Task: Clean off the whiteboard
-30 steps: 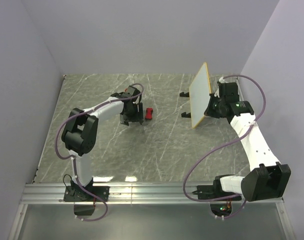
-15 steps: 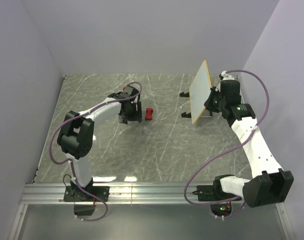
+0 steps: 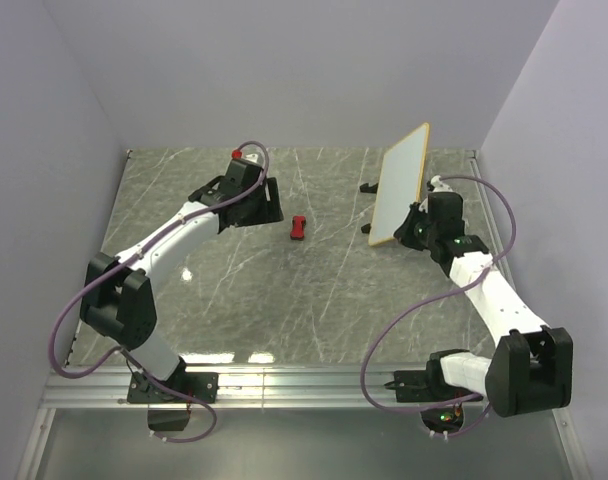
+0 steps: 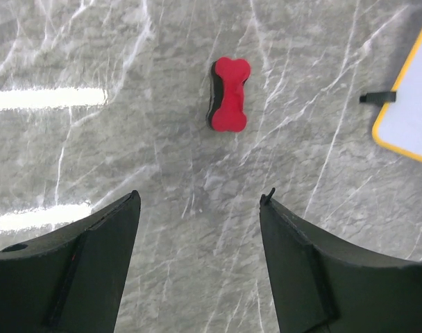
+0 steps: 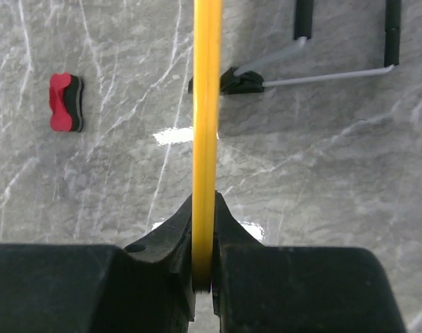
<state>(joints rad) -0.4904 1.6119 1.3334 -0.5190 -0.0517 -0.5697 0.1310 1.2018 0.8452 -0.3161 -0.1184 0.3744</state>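
The whiteboard [image 3: 401, 184], white with a thin yellow-orange frame, is tilted up at the right back of the table. My right gripper [image 3: 416, 226] is shut on its near edge; in the right wrist view the yellow frame [image 5: 207, 104] runs edge-on between the jaws [image 5: 205, 229]. A corner of the board shows in the left wrist view [image 4: 412, 118]. The red-and-black eraser [image 3: 298, 228] lies on the table, also seen in the left wrist view [image 4: 228, 94] and the right wrist view [image 5: 65, 102]. My left gripper [image 3: 267, 205] is open and empty, above and left of the eraser [image 4: 199, 208].
The board's black feet [image 3: 369, 188] stand on the marble table [image 3: 224, 290]; its wire legs show in the right wrist view [image 5: 301, 66]. Lilac walls close in at the left, back and right. An aluminium rail [image 3: 304, 385] runs along the near edge.
My left arm has stretched out and lifted its gripper up and back from beside the eraser. My right gripper has tilted the whiteboard further over and shifted it slightly.
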